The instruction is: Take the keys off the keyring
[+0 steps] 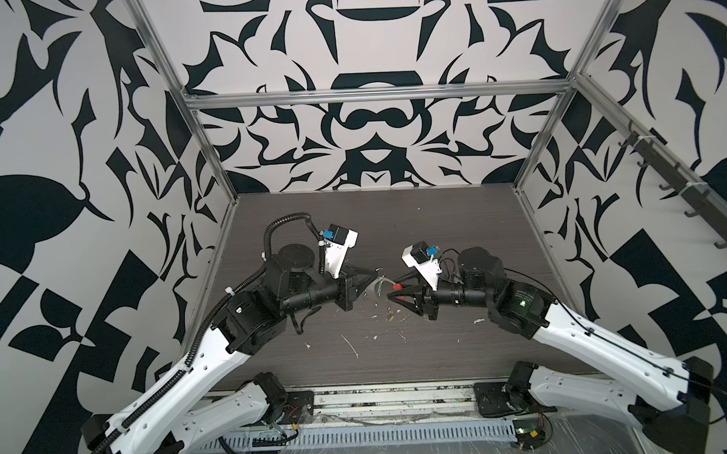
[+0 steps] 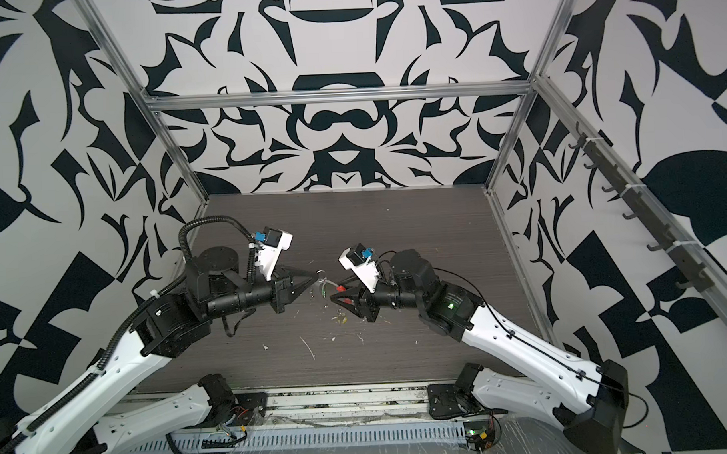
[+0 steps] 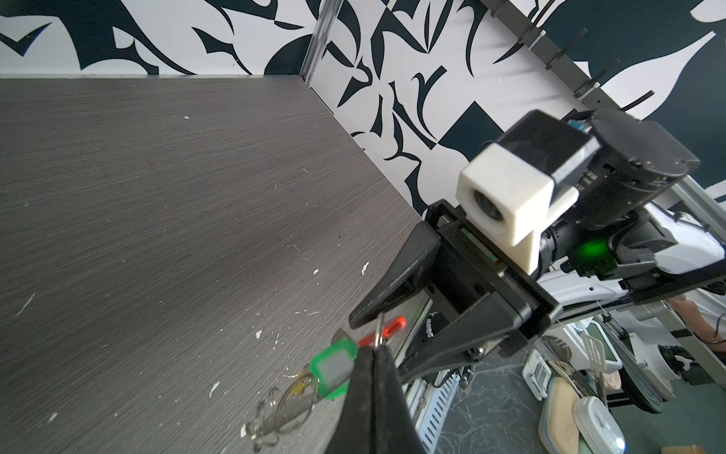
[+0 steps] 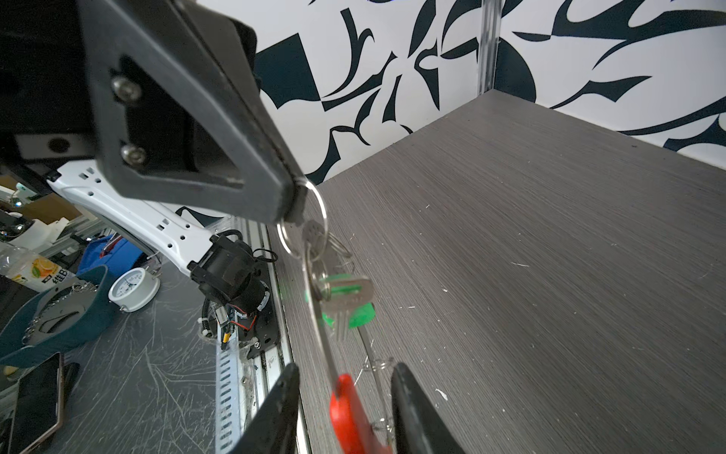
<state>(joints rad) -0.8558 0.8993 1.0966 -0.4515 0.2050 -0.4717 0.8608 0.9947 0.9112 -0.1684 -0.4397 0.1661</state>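
Over the dark surface [image 4: 550,255], near its middle, the left claw [image 4: 292,204] is clenched on a split ring [image 4: 324,210]; the right claw [image 4: 345,369] is spread around the keyring [image 4: 345,408]. The green-tagged key [image 4: 345,295] is seen hanging there, so removal is judged unfinished.

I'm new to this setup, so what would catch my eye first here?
The bold black-and-white patterned walls surround the table. Mid-table, the left end effector pinches a small silver ring dangling a green-tagged key, while the keyring's red sleeve sits inside the open right end effector.
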